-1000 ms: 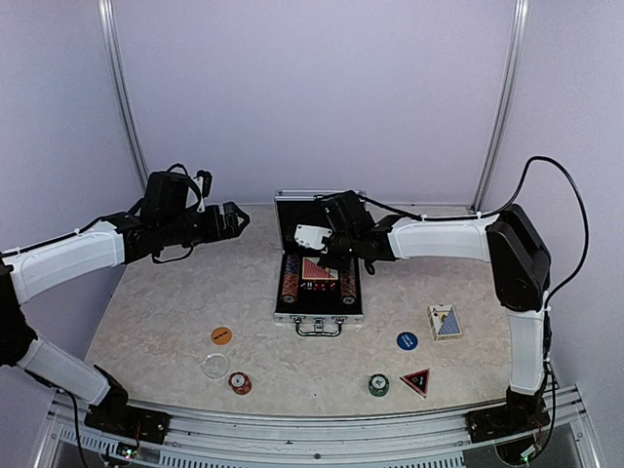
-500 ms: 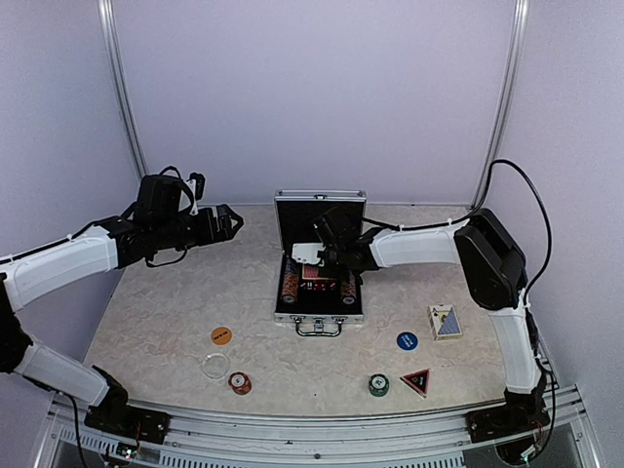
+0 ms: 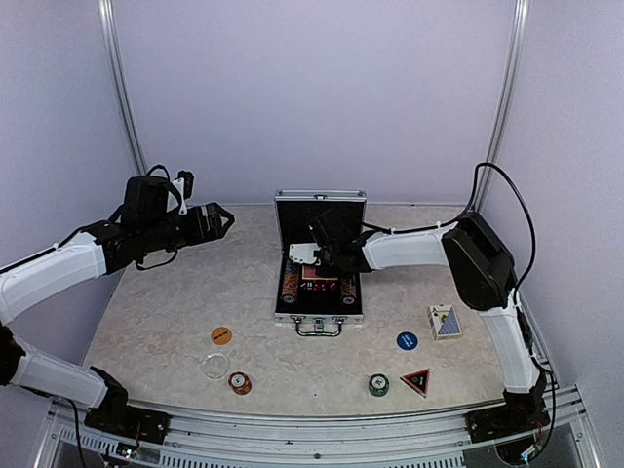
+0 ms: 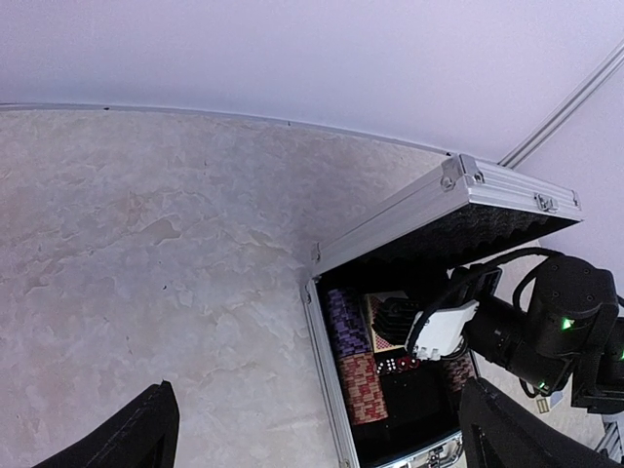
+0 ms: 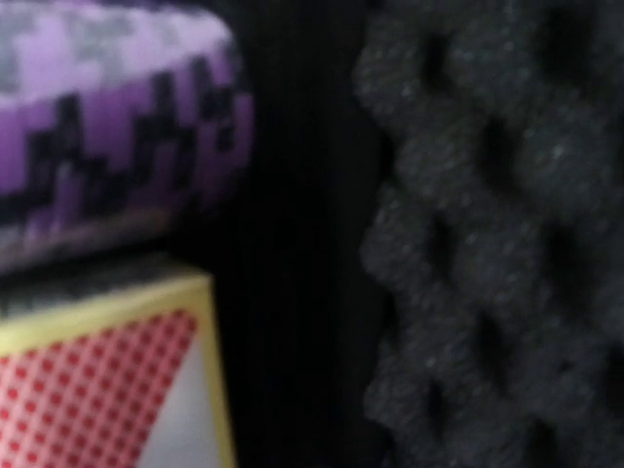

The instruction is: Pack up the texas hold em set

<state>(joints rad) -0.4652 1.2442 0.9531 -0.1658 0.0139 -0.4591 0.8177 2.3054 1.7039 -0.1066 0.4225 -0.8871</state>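
Observation:
The silver case [image 3: 277,304] lies open mid-table, its foam-lined lid [image 3: 320,209] upright. Inside are purple chips [image 4: 343,317], red chips [image 4: 363,388], dice [image 4: 395,365] and a red card deck [image 4: 383,338]. My right gripper [image 3: 306,261] reaches down into the case's back left part, shut; its wrist view shows only a purple chip [image 5: 107,107], the red deck [image 5: 97,380] and lid foam [image 5: 487,244], fingers unseen. My left gripper [image 3: 222,219] hangs open above the table's left, holding nothing. A blue deck [image 3: 446,321] lies to the right of the case.
On the table in front of the case lie an orange disc [image 3: 221,335], a clear disc [image 3: 214,366], a red chip stack [image 3: 240,383], a green chip stack [image 3: 378,385], a red-black triangle marker [image 3: 416,380] and a blue disc [image 3: 407,340].
My right gripper has pushed lower and further back-left into the case. The left arm has drawn back a little to the left, still open.

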